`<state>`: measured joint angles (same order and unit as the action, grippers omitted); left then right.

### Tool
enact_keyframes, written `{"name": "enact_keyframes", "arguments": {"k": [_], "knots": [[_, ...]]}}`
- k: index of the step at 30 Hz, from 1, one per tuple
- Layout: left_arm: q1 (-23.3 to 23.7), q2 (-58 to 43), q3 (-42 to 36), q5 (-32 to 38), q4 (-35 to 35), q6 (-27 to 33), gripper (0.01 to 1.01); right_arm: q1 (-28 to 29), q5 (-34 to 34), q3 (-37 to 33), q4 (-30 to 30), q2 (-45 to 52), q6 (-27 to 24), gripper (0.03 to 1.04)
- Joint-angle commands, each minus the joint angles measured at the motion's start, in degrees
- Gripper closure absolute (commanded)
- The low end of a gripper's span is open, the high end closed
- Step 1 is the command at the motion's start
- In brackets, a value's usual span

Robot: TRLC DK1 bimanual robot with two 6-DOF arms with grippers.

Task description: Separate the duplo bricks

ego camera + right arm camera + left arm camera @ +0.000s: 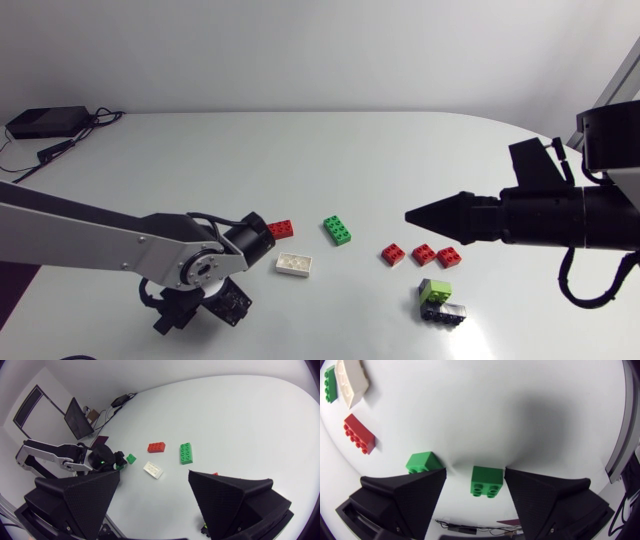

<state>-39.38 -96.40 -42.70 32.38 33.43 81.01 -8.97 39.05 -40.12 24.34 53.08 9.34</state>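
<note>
Two small green bricks lie at the left gripper (475,473), and they are already apart. The green square brick (486,481) sits on the table (400,150) between the fingers, while the second green brick (423,463) rests just outside one finger. The jaws stand released: the square brick is close against one finger, but there is a clear gap to the other, so nothing is being grasped. Further along the table single pieces lie spread out, none touching: a red brick (281,229), a white brick (294,263), a long green brick (337,230) and a row of three small red bricks (424,254). By my reckoning most of the job is done. What looks left is the lime brick (436,290) seated on a dark block (445,312) near the table's front edge. The right gripper (155,473) hangs above the table beyond the red row, its jaws spread wide and empty. From the head view the left wrist covers its own fingers and both green bricks. I cannot tell whether the dark block is one piece or several, and the right wrist view cuts that stack off behind a finger.
</note>
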Motion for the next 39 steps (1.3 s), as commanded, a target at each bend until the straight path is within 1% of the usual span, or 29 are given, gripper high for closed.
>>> {"name": "enact_keyframes", "arguments": {"k": [1, 7, 11, 14, 17, 21, 31, 39], "knots": [[1.9, 2.9, -3.3, -1.3, 1.6, -0.5, 0.126, 0.3, 0.5, 1.4, 0.6, 0.1, -1.0, 0.08], [8.9, 6.5, -3.2, -2.3, 0.3, 4.2, 0.128, 0.2, 0.5, 1.6, 0.4, 0.4, -1.1, 0.08], [11.8, 9.1, -3.6, -3.5, 0.3, 6.1, 0.128, -0.2, 0.6, 1.9, -0.2, 0.9, -1.0, 0.08], [12.7, 9.3, -2.7, -4.0, -0.1, 6.4, 0.128, -0.5, 0.6, 1.7, -0.6, 1.1, -0.6, 0.08], [12.7, 8.7, -0.7, -4.4, -2.8, 6.6, 0.128, -0.6, 0.6, 1.6, -0.9, 1.4, -0.1, 0.08], [12.4, 7.2, -0.2, -5.2, -4.7, 6.0, 0.128, -0.6, 0.5, 1.9, -1.2, 1.4, 0.1, 0.08], [10.5, 6.1, -0.8, -8.3, -4.8, 3.5, 0.126, -0.7, 0.4, 2.1, -1.2, 1.1, 0.3, 0.08], [10.7, 4.4, -1.4, -10.7, -4.8, 2.6, 0.126, -1.1, 0.2, 2.1, -1.5, 1.3, 0.9, 0.08]]}}
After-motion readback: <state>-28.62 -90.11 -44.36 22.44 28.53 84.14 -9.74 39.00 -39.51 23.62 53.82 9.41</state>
